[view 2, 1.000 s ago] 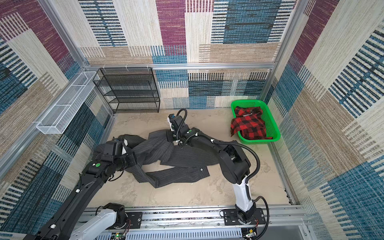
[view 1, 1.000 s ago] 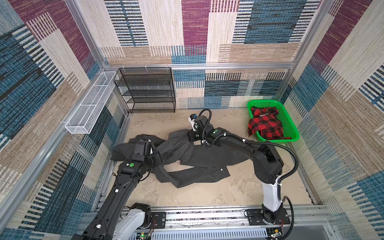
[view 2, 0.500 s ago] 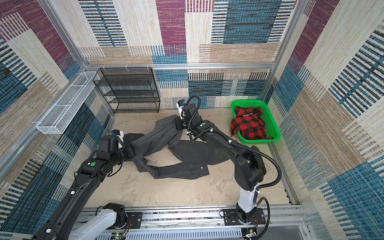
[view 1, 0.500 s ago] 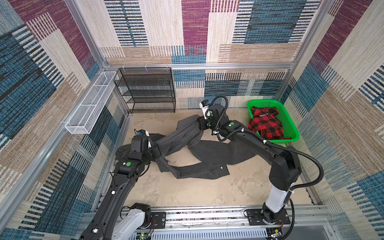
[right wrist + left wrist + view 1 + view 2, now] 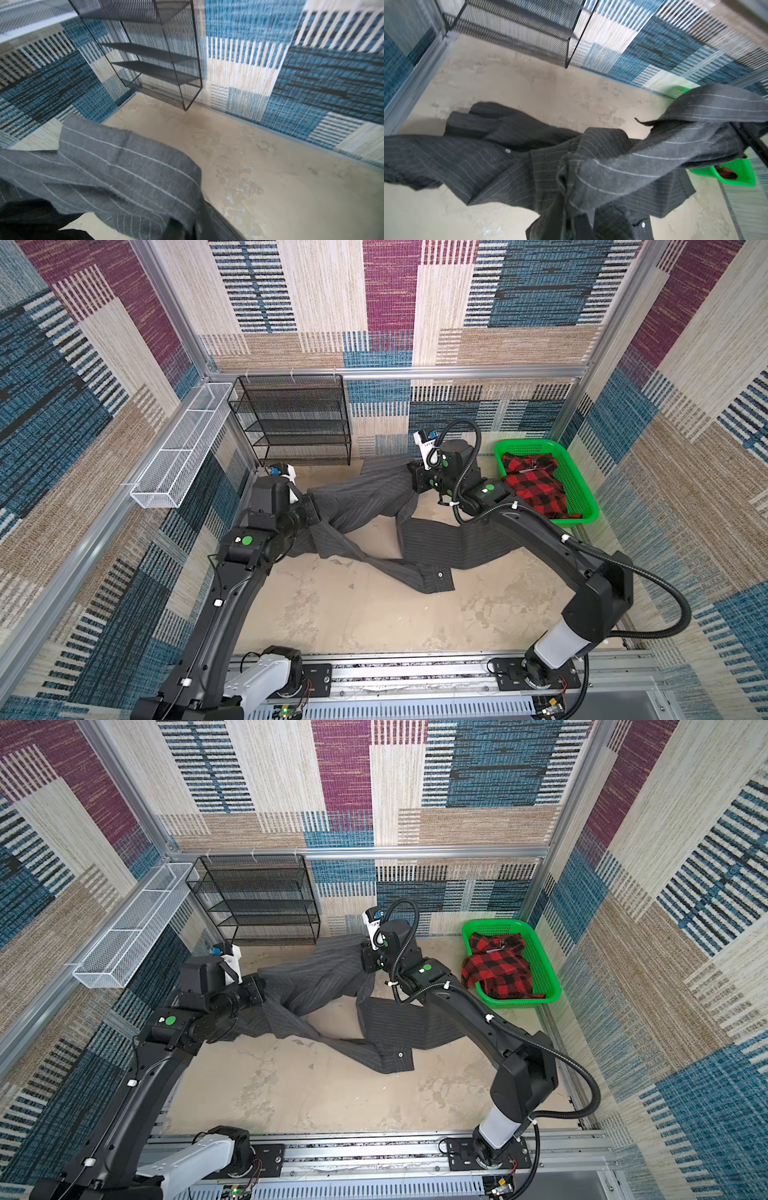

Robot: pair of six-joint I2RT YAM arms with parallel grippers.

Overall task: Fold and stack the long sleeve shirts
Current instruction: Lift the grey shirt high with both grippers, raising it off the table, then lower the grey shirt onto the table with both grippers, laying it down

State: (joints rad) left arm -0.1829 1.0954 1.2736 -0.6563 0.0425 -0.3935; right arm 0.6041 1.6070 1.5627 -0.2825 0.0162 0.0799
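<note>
Both my hands are clenched on the charcoal pinstripe shirt (image 5: pixel 365 497). My left hand (image 5: pixel 311 509) grips it by the left wall. My right hand (image 5: pixel 414 481) grips it far back, near the black mesh rack (image 5: pixel 299 418). The cloth hangs between them as a raised, bunched band, and the rest sags onto the counter (image 5: pixel 374 614).

I take this step to be spreading the shirt open before any fold. To do it well I want an even pull from both grips, enough lift to let the twist drop out, and then a flat lay on the bare counter in front. I should mind the sleeve, because its cuff (image 5: pixel 436 578) trails toward me and could drag under the body. I should also stay clear of the green basket (image 5: pixel 528 443), which sits just beside my right arm with the red-and-black check shirt (image 5: pixel 536 489) heaped inside, waiting its turn.

Both top views give me the whole sprawl: body, trailing sleeve, basket. Neither shows my fingertips.

The left wrist view adds what they miss. The cloth is roped up tightly near my grip, and there is a pale button (image 5: pixel 508 151) on the placket. The right wrist view shows only a fold of pinstripe (image 5: pixel 128 172) draped over my hand, with the rack (image 5: pixel 158 62) beyond it. I can't see the basket or the sleeve from there.
</note>
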